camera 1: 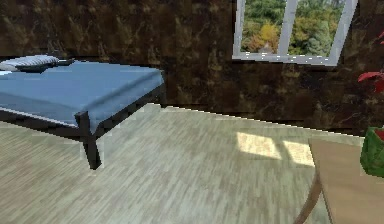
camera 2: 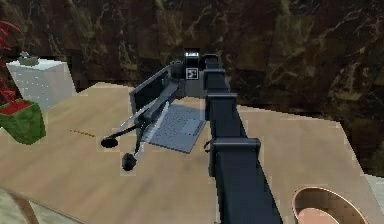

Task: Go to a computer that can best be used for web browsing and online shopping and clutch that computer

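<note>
In the forward view, a low bed point(camera 1: 75, 90) with a smooth blue cover and a dark, square-legged frame stands on pale wood-plank floor point(camera 1: 180, 170), with a grey pillow point(camera 1: 30, 63) at its head against a dark, mottled wall point(camera 1: 180, 50). A white-framed window point(camera 1: 292, 30) looks out on green and yellow foliage, and two bright patches of sunlight fall on the planks below it. At the forward view's right edge, the corner of a light wooden table point(camera 1: 350, 185) juts in, with a green pot point(camera 1: 373, 152) of red leaves on it. In the arm side view, the arm point(camera 2: 235, 150), a dark square bar, reaches across the same flat wooden tabletop point(camera 2: 300, 140) to the laptop point(camera 2: 182, 130), a slim grey slab lying near the table's middle with its dark lid raised. The gripper point(camera 2: 118, 150) stretches its two thin fingers point(camera 2: 128, 160) out just left of the laptop above the tabletop, and whether it holds anything cannot be told. A round brown-rimmed bowl point(camera 2: 325, 208) sits at the lower right, the green pot point(camera 2: 22, 122) at the left edge, and a boxy white dresser point(camera 2: 42, 82) stands beyond it by the dark wall.
</note>
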Robot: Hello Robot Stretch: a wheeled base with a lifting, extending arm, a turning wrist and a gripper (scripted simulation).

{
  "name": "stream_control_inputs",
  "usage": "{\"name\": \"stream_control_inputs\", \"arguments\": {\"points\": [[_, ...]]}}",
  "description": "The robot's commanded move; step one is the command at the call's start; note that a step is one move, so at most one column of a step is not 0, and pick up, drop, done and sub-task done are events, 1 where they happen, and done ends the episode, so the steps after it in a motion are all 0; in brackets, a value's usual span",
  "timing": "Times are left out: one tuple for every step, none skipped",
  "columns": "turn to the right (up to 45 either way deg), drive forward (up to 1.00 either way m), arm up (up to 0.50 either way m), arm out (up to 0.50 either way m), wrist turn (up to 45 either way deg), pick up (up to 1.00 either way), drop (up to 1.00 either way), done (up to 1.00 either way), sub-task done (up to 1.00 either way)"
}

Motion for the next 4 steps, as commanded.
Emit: {"name": "stream_control_inputs", "arguments": {"points": [[0.0, 0.00, 0.00, 0.00, 45.0, 0.00, 0.00, 0.00, 0.00], [0.0, 0.00, 0.00, 0.00, 45.0, 0.00, 0.00, 0.00, 0.00], [0.0, 0.00, 0.00, 0.00, 45.0, 0.00, 0.00, 0.00, 0.00], [0.0, 0.00, 0.00, 0.00, 6.0, 0.00, 0.00, 0.00, 0.00]]}}
